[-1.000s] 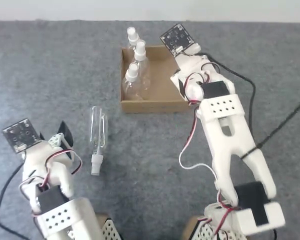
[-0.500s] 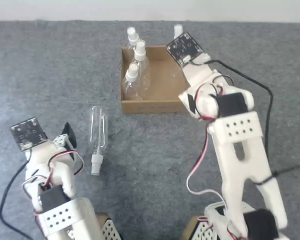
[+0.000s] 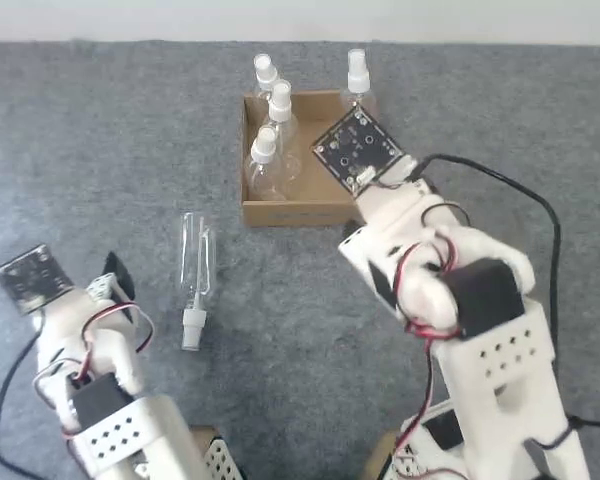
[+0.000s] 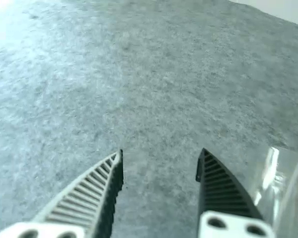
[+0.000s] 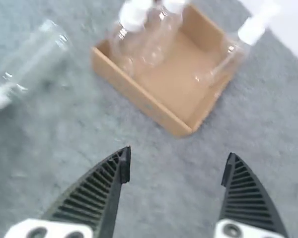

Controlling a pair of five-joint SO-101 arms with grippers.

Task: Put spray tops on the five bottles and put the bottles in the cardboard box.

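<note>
The cardboard box (image 3: 325,212) stands at the table's far middle. Three clear bottles with white spray tops (image 3: 278,108) stand along its left side, and another bottle (image 3: 358,75) stands at its far right corner. One more capped bottle (image 3: 194,262) lies flat on the carpet in front of the box's left side, top toward me. In the right wrist view my right gripper (image 5: 179,161) hangs open over bare carpet just in front of the box (image 5: 139,101). My left gripper (image 4: 161,161) is open and empty, with the lying bottle (image 4: 280,183) just beside it.
Grey carpet covers the whole table. The right arm (image 3: 435,275) rises between the box and the near edge, its cable (image 3: 540,210) looping to the right. The left arm (image 3: 80,340) sits at the near left corner.
My right arm has drawn back from over the box toward the near side, uncovering the bottle at the box's far right corner. My left arm has shifted slightly to the left.
</note>
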